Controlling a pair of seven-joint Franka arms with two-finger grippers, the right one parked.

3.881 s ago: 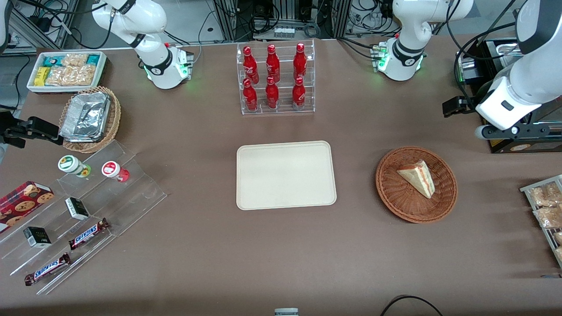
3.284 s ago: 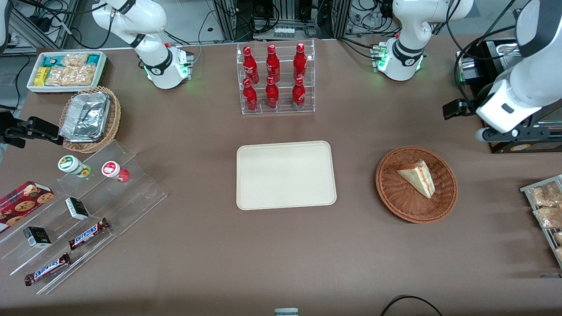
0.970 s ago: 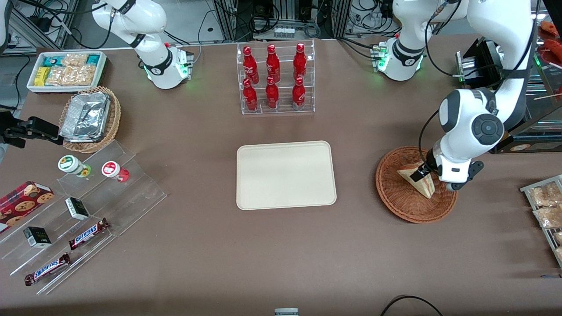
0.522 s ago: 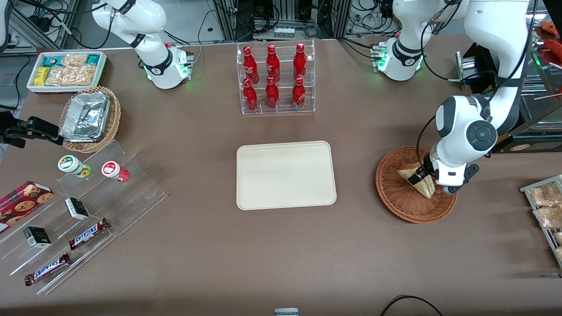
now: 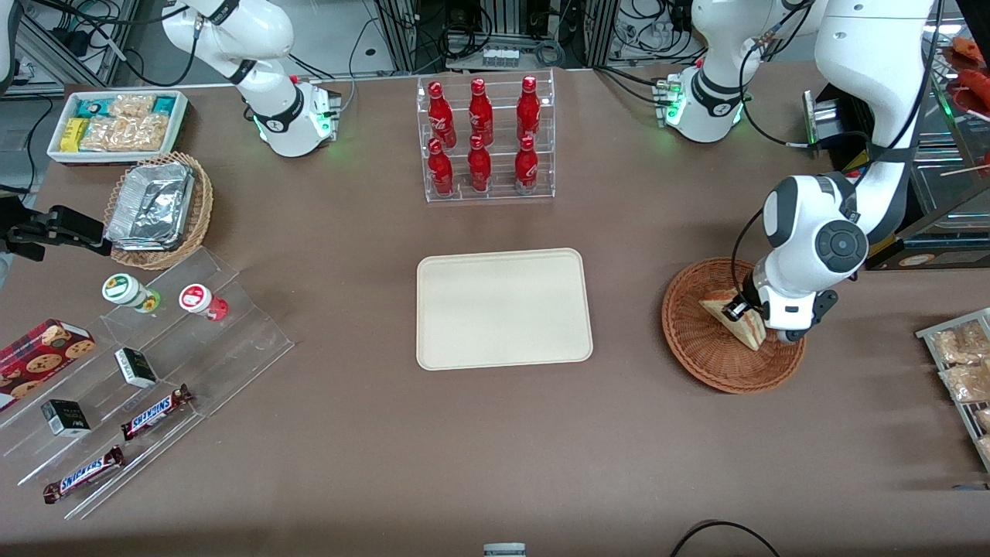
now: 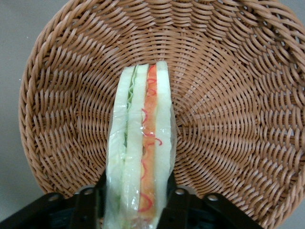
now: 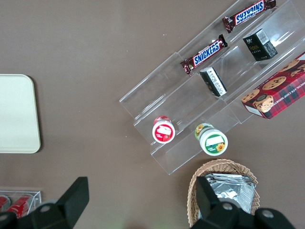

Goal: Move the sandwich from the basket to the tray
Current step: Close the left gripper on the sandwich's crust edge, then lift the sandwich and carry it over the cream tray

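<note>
The sandwich, a pale wedge with red and green filling, lies in the reddish-brown wicker basket toward the working arm's end of the table. My left gripper is down in the basket, over the wedge's middle. In the left wrist view the sandwich stands cut edge up between my two black fingers, which press on both its sides, with the basket around it. The gripper is shut on the sandwich, which still rests in the basket. The cream tray lies bare at mid-table and also shows in the right wrist view.
A clear rack of red bottles stands farther from the front camera than the tray. A wire rack of snack bags lies at the working arm's table edge. Acrylic steps with candy bars and jars and a foil-filled wicker basket lie toward the parked arm's end.
My left arm came from the table's end down into the basket. Over the last second the gripper moved only a little at the sandwich. The sandwich has not moved.
</note>
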